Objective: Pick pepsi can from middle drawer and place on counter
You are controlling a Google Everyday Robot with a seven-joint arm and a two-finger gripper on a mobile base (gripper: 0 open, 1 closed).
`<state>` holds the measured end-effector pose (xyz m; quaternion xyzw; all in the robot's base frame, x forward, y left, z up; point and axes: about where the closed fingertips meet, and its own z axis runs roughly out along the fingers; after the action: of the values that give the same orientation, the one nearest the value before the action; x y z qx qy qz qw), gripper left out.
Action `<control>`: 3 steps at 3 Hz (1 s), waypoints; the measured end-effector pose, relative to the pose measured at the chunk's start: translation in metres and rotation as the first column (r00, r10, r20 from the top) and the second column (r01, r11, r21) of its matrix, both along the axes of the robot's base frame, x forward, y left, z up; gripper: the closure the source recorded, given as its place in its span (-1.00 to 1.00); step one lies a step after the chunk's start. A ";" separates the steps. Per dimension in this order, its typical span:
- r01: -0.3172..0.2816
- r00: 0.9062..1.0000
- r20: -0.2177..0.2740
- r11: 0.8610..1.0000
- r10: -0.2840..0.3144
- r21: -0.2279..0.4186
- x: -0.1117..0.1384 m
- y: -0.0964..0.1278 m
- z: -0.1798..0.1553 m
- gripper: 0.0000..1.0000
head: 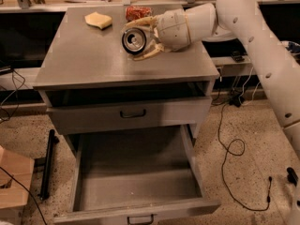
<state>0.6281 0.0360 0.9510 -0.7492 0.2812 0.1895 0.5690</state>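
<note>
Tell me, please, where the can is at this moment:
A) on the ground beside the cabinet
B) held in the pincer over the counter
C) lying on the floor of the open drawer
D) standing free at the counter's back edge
B: the pincer is closed around the can over the counter, its lid facing the camera, and the open drawer holds nothing.

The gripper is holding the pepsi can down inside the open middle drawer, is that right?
No. The gripper is holding the pepsi can, but over the counter, not inside the open middle drawer; the camera view shows that drawer bare.
</note>
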 end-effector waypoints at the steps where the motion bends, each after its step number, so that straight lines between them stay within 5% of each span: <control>1: -0.008 1.000 -0.008 1.000 0.008 -0.005 -0.003 0.003 -0.005 1.00; 2: 0.051 0.999 -0.006 0.997 -0.052 -0.055 0.005 -0.006 -0.017 1.00; 3: 0.115 0.993 -0.012 0.981 -0.118 -0.154 0.040 -0.019 -0.050 1.00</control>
<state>0.6682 0.0173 0.9006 -0.7708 0.3442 0.1414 0.5171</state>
